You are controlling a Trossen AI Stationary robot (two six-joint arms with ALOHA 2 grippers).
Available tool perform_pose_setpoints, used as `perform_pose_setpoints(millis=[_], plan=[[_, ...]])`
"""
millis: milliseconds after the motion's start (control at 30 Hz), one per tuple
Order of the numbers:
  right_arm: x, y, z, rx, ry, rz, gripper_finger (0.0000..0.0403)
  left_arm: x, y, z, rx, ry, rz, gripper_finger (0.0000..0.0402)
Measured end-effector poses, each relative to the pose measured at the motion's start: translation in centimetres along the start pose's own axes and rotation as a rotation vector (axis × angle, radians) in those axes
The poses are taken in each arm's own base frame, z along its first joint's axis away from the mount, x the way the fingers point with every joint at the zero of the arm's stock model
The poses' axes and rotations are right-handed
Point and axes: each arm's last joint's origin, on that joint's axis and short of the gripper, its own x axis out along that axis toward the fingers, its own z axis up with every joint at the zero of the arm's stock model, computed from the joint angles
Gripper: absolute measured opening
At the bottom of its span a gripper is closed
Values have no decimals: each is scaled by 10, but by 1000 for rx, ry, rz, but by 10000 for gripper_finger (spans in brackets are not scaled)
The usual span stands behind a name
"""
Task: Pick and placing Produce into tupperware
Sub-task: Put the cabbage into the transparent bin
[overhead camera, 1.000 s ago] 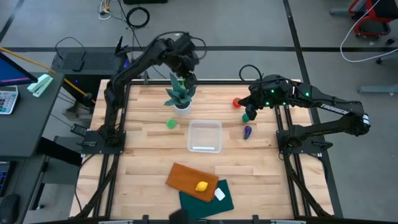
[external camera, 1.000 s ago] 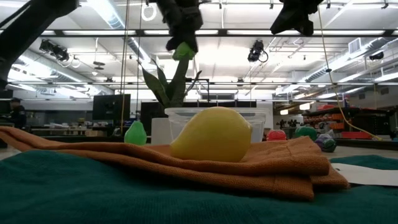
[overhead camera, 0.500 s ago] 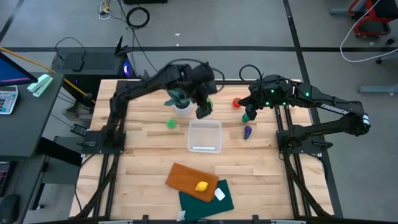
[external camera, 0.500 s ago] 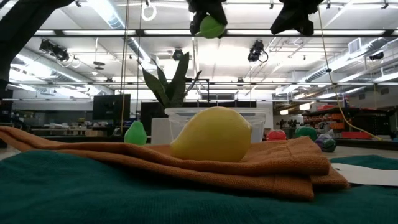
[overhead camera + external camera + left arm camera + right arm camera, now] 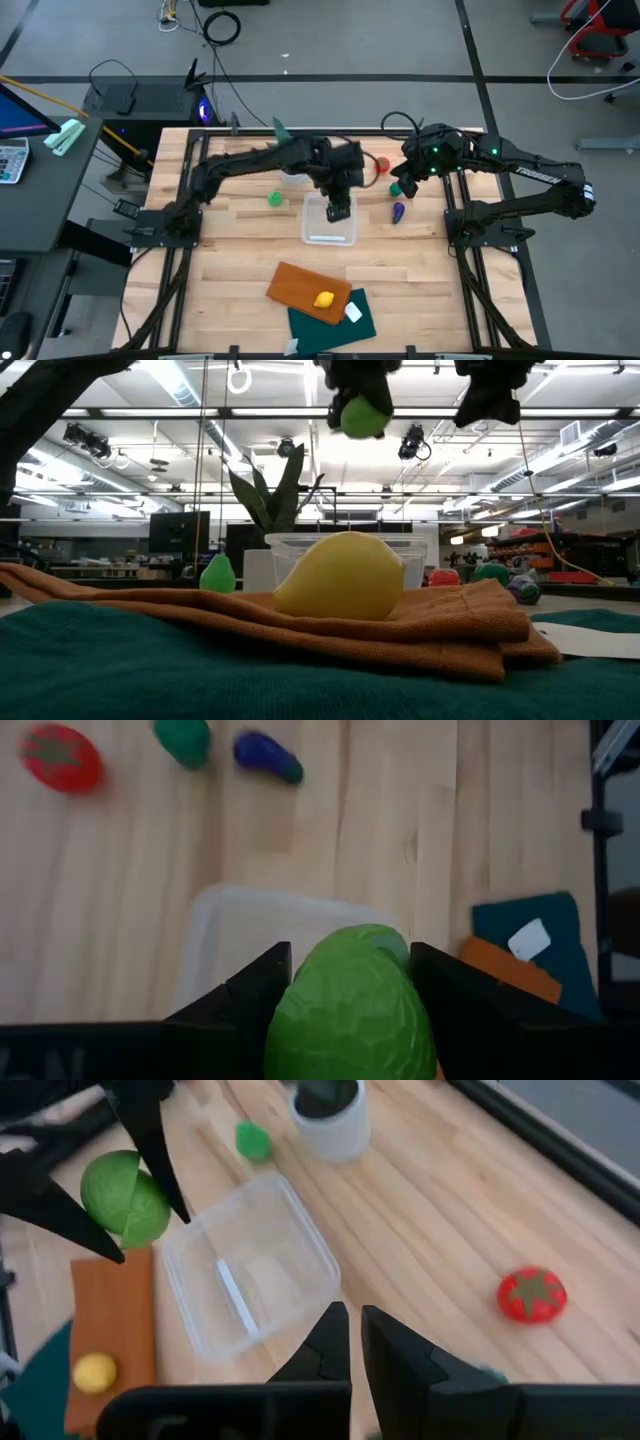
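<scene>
My left gripper [image 5: 340, 207] hangs over the clear tupperware [image 5: 312, 236] and is shut on a round light green produce piece [image 5: 364, 415], which also shows in the right wrist view [image 5: 125, 1198]. My right gripper [image 5: 355, 1342] is shut and empty. It hovers by the dark green piece [image 5: 396, 187], near the red tomato [image 5: 381, 165] and the purple piece [image 5: 398, 211]. A light green pear [image 5: 275, 199] stands on the table left of the tub. The yellow lemon [image 5: 324, 299] lies on the folded orange cloth. My left gripper pinches the round light green piece between its two fingers [image 5: 255, 995], one on each side [image 5: 300, 1010]. The fingers come from above, pointing down. The piece is lifted clear and hangs high over the tub [image 5: 230, 930].
A potted plant [image 5: 328, 1115] stands just beyond the tub's far edge, partly under my left arm. The folded orange cloth [image 5: 298, 285] and a dark green cloth [image 5: 335, 322] lie near the table's near edge. Bare wood lies left of and in front of the tub.
My left gripper has carried the light green piece from above the potted plant toward the right and near side, and now stands over the tub. It stayed shut on the piece throughout. The other produce has not moved.
</scene>
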Motion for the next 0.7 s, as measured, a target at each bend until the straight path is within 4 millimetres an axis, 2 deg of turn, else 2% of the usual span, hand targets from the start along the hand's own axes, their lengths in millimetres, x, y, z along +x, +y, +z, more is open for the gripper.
perform_pose_setpoints(millis=[267, 433, 700], plan=[[-1, -4, -9, 7, 91, -39, 0, 55, -4, -10, 22, 158, 54, 213], [-7, -7, -15, 15, 113, -81, 0, 76, 1, -17, 12, 246, 119, 201], [-15, -8, -19, 29, 100, -95, 0, 103, 6, -21, -12, 280, 138, 213]])
